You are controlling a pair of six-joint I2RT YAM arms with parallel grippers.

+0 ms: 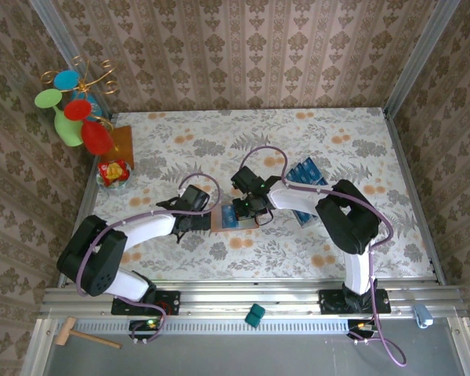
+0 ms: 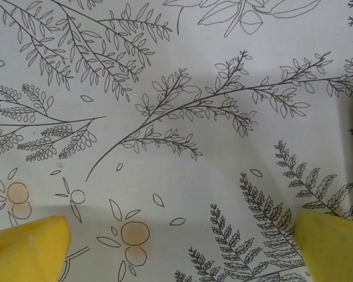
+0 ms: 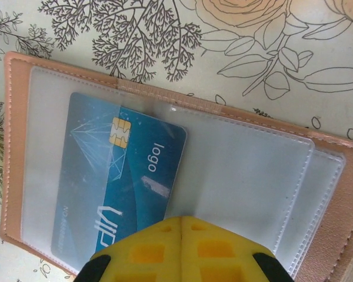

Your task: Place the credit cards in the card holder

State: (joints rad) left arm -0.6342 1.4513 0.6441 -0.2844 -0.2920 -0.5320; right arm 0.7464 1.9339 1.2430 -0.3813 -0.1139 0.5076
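Note:
The card holder [image 3: 265,176] lies open on the flowered cloth, pink leather with clear sleeves; from above it sits mid-table [image 1: 218,221]. One blue credit card [image 3: 120,188] with a gold chip lies slanted, partly inside the left sleeve. My right gripper [image 3: 181,220] is shut, its yellow tips pressed together at the card's near edge, nothing seen between them. More blue credit cards [image 1: 305,171] stand in a clear tray to the right. My left gripper [image 2: 179,247] hangs open over bare cloth just left of the holder, its fingertips [image 2: 29,247] wide apart.
The clear tray [image 1: 296,210] lies under the right arm's forearm. An amber square [image 1: 124,142], a coloured-disc ornament [image 1: 74,110] and a small red-yellow object [image 1: 112,171] stand at the far left. A teal block [image 1: 254,315] and a wooden mallet [image 1: 80,335] lie near the bases.

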